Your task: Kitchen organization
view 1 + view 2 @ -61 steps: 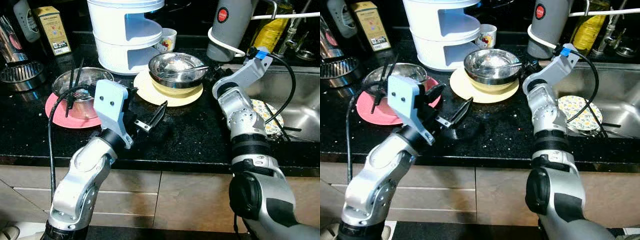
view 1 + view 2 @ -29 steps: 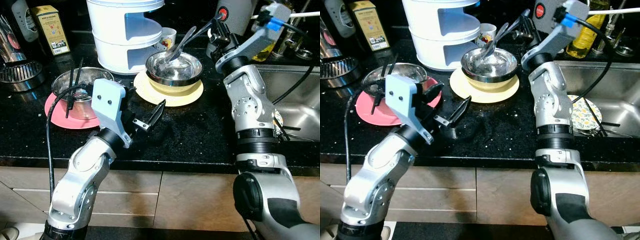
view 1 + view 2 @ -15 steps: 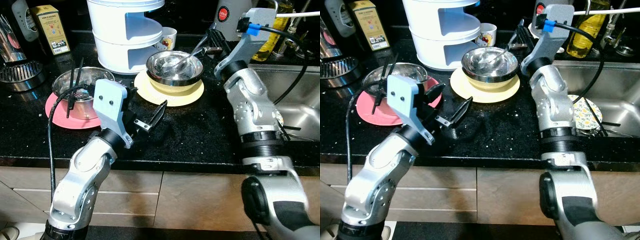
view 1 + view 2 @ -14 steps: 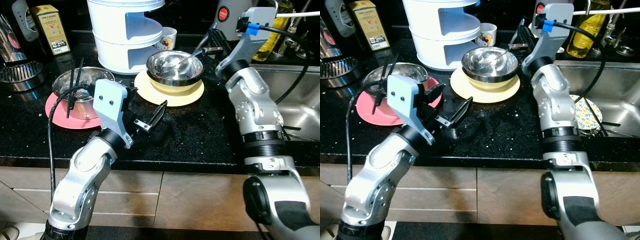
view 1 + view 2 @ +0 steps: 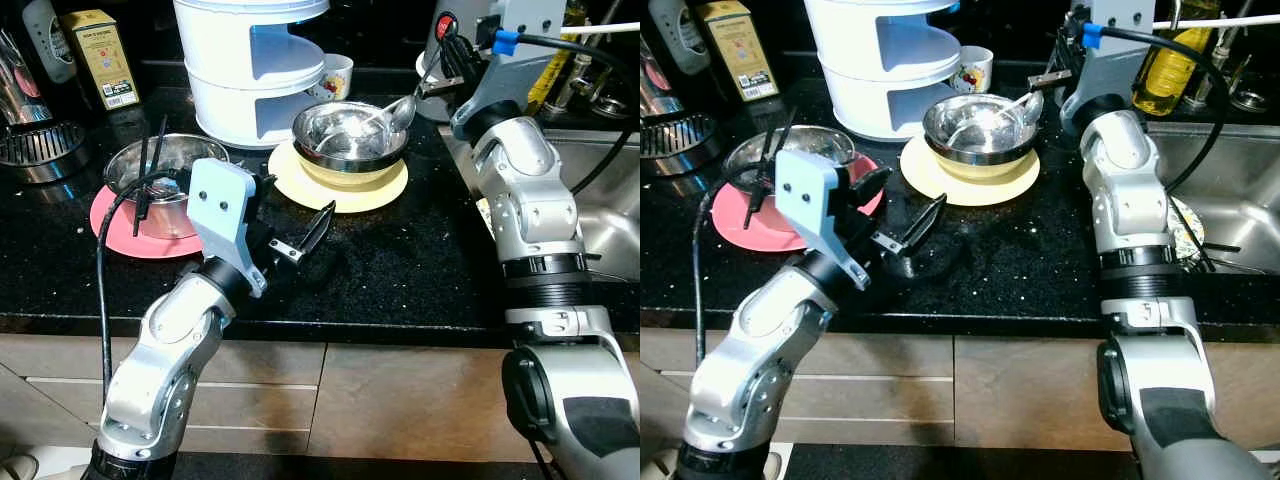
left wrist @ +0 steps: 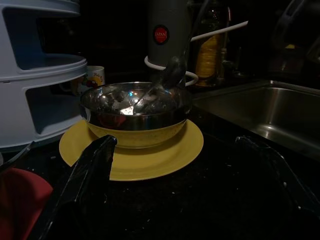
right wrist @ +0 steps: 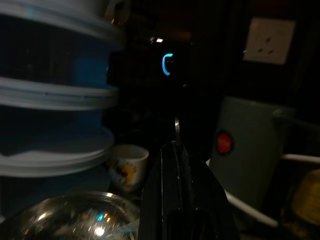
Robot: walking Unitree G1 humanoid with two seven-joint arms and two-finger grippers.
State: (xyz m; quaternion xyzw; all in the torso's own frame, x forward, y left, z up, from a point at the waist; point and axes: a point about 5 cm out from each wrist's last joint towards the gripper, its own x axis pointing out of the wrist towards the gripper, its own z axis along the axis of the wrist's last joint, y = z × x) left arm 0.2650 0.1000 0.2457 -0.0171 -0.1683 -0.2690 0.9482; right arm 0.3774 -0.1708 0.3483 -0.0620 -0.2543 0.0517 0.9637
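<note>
A steel bowl (image 5: 345, 135) sits on a yellow plate (image 5: 340, 188) at the middle of the black counter. My right gripper (image 5: 447, 72) is raised behind the bowl's right rim, shut on the handle of a metal spoon (image 5: 400, 112), whose head hangs over that rim. In the right wrist view the thin handle (image 7: 176, 129) sticks out past the closed fingers (image 7: 172, 190). My left gripper (image 5: 292, 215) hovers open just in front of the yellow plate, holding nothing. In the left wrist view its fingers (image 6: 92, 162) frame the bowl (image 6: 135, 112).
A pink plate (image 5: 120, 228) carrying a steel bowl with black chopsticks (image 5: 150, 165) lies at the left. Behind stand a white tiered rack (image 5: 250, 60), a mug (image 5: 336, 78) and a grey flask (image 5: 462, 40). The sink (image 5: 1240, 190) at the right holds a floral plate (image 5: 1185, 228).
My right gripper has carried the spoon up and to the right, from inside the bowl to above its right rim. The left arm has stayed put.
</note>
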